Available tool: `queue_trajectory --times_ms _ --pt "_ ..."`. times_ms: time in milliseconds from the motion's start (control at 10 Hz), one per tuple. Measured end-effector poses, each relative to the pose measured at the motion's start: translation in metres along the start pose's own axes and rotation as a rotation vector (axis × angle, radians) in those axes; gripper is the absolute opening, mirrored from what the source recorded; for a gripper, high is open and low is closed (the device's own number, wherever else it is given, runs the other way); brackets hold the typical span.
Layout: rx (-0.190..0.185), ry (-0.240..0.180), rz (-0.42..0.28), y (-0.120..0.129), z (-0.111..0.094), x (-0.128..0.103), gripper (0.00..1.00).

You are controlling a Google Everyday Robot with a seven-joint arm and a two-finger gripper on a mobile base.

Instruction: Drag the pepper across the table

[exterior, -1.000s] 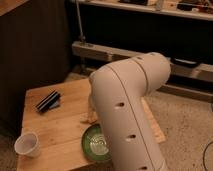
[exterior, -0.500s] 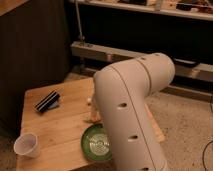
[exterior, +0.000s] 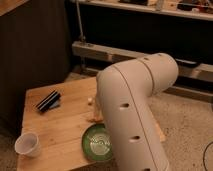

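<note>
Table (exterior: 60,125), small and low, light wood plank top, fills the lower left of the camera view. Near its front left corner stands a white paper cup (exterior: 27,144), upright, mouth up. Further back, toward the left rear, a dark flat rectangular object with pale stripes (exterior: 48,100) lies at a slant on a thin blue pad (exterior: 55,105); the two are touching. Both are well apart from the cup.

Centre of the table: small slim orange tapered pepper (exterior: 93,118), only partly showing, a short orange-tan sliver moving along with the gripper right at the edge of the arm. A pale bit (exterior: 90,101) shows just behind it; cannot tell whether that is the pepper's stem end. Rest of the pepper is hidden behind the arm.

Just in front of the pepper, a round green plate with a pale pattern in the middle (exterior: 97,144) sits on the table's front edge, its right side covered by the arm.

Right of centre, the big white rounded robot arm (exterior: 135,110) with dark round holes bends over the table and blocks the view. The gripper is hidden behind that arm, down near the pepper; its fingers are nearly closed, but whether it has hold of the pepper cannot be told. Speckled floor (exterior: 185,125) to the right.
</note>
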Motion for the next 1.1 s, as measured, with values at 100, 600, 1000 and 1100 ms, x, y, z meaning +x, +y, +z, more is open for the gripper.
queue_trajectory --times_ms 100,600,1000,1100 --pt "-0.002 0.001 -0.006 -0.001 -0.001 -0.003 0.11" --pt "0.002 0.005 0.028 0.006 -0.004 0.015 0.11" --pt "0.003 0.008 0.041 0.01 -0.008 0.022 0.11" --pt "0.002 0.007 0.042 0.011 -0.008 0.023 0.11"
